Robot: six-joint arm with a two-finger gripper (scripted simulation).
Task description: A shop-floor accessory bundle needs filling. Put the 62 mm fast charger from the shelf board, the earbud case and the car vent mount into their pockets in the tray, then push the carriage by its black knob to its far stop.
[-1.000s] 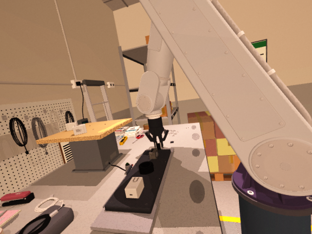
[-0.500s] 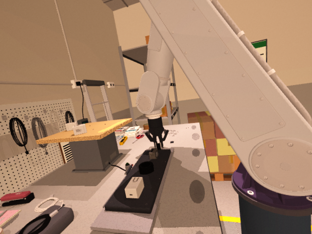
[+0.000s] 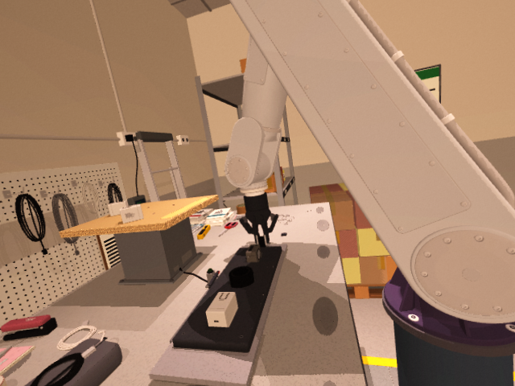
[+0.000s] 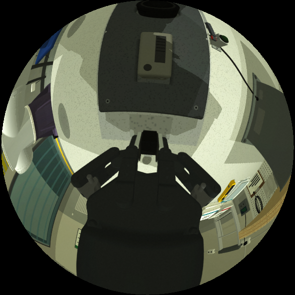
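Observation:
The car vent mount [image 3: 252, 253] [image 4: 154, 56] sits in the far pocket of the black tray [image 3: 236, 297] [image 4: 154, 63], with the round black earbud case [image 3: 241, 276] [image 4: 158, 7] and the white fast charger [image 3: 221, 309] in the pockets nearer the camera. Just beyond the tray's far end my gripper [image 3: 262, 240] [image 4: 149, 143] is closed around the carriage's black knob [image 4: 149, 142], low over the white table. Two more white chargers [image 3: 126, 211] stay on the chipboard shelf board [image 3: 141, 216] to the left.
Behind the work stand a metal shelving rack [image 3: 245, 137] and stacked boxes on a pallet [image 3: 353, 241]. A pegboard with coiled cables [image 3: 45, 232] lines the left side. A button box [image 3: 212, 275] [image 4: 218, 40] with its cable lies beside the tray. My large arm fills the right.

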